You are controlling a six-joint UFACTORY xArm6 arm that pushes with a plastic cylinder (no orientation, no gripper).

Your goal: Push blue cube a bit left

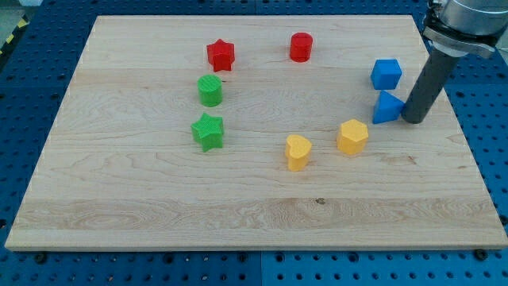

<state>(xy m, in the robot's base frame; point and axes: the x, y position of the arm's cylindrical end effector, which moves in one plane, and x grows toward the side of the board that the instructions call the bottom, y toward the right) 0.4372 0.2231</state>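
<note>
Fingerless, my tip (413,120) touched the right side of a blue plastic triangular block (386,108), with the blue plastic cube (386,74) just above-left of it, so pushing left from there risked shoving the wrong block.

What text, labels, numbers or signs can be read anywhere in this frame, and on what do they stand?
None: no readable text, label, brand, number or sign appears in this view.
The wooden board is bare wood grain only.
The blue cube and the other coloured blocks carry no markings.
The dark rod ending in my tip, at the view's right, just right of the lower blue block, shows no lettering.
</note>
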